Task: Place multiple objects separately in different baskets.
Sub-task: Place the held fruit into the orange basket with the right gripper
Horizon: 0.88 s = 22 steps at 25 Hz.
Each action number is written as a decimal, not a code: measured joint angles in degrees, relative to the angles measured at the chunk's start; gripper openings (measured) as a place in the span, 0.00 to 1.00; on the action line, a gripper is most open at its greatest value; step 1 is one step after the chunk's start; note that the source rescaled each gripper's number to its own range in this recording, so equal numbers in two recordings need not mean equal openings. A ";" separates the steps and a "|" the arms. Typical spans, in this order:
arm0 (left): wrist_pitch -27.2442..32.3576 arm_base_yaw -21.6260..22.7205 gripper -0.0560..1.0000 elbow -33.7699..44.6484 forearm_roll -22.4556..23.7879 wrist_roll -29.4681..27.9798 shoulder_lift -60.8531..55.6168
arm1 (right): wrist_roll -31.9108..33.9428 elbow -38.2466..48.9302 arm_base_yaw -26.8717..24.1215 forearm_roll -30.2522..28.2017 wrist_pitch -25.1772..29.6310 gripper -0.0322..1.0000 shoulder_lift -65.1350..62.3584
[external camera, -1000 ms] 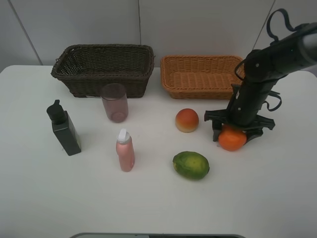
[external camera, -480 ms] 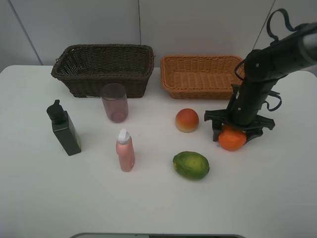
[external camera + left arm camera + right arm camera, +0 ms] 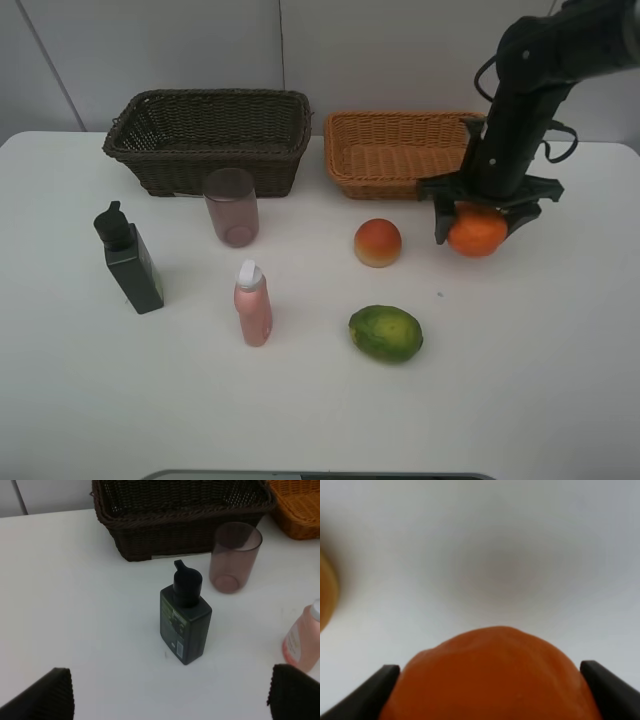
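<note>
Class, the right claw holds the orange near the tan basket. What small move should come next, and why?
Probably carry the orange over the rim of the tan basket. The right claw is shut on it, seemingly lifted off the table, beside the basket's right front corner but not yet above it.

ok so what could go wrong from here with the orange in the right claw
1. The right claw pinches the round orange only at its sides; it might slip out and roll.
2. The orange hangs close to the tan basket, so it could clip the rim going in.
</note>
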 joint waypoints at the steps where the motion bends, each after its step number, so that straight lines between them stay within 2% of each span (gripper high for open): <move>1: 0.00 0.00 1.00 0.00 0.00 0.00 0.00 | -1.76 -1.78 0.00 0.00 1.93 0.32 0.00; 6: 0.00 0.00 1.00 0.00 0.00 0.00 0.00 | -8.03 -13.19 0.00 -0.91 8.27 0.32 0.21; 13: 0.00 0.00 1.00 0.00 0.00 0.00 0.00 | -10.21 -30.47 -0.66 -4.88 9.48 0.32 8.24; 18: 0.00 0.00 1.00 0.00 0.00 0.00 0.00 | -10.21 -39.71 -1.77 -5.71 5.00 0.32 16.45; 22: 0.00 0.00 1.00 0.00 0.00 0.00 0.00 | -10.21 -42.76 -2.44 -5.95 -0.67 0.32 21.13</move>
